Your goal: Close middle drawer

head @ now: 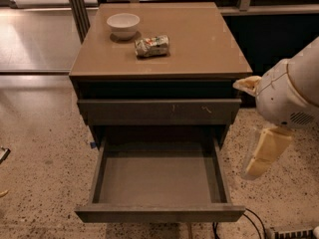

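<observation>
Push pulled-out middle drawer [159, 183] squarely at front centre, using tool [261, 156] hanging beside its right side, grip open.

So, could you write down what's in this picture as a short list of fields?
Cabinet: tan top, dark drawers
On top: white bowl, with what looks like a crushed can beside it
Upper drawer front: nearly shut, pale scratch marks
Middle drawer: pulled far out, not yet closed
Gripper: hangs right of the open drawer, apart from it
</observation>
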Controlling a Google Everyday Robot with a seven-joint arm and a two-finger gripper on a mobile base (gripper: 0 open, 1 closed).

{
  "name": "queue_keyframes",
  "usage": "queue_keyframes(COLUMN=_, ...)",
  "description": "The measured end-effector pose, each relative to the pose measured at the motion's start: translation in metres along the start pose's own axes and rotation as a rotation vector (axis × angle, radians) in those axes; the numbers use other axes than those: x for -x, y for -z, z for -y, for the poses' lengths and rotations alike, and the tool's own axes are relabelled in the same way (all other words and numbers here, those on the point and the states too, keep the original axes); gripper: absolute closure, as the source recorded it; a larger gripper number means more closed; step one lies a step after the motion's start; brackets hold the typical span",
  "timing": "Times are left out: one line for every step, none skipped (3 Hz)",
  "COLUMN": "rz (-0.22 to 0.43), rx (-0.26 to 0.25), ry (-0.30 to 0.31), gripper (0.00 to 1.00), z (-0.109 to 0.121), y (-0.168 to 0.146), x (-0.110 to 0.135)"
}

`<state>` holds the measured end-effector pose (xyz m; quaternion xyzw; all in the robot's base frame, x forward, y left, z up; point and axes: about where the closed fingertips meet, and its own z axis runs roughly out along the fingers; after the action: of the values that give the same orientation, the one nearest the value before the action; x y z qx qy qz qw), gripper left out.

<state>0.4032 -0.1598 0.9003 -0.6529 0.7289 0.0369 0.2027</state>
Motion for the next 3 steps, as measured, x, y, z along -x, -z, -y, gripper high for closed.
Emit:
queue_keyframes(rz=0.090, rx=0.098, ry=0.093, gripper=0.00, z=-0.023, y=-0.068, x=0.008)
queue_keyframes(rz=0.161, rx=0.193, ry=0.237, gripper=0.00, z=-0.051, y=-0.136, x=0.015)
queue_keyframes(rz=0.215, rx=0.269, ry=0.373, gripper=0.00, z=-0.079, y=-0.198, x=0.016)
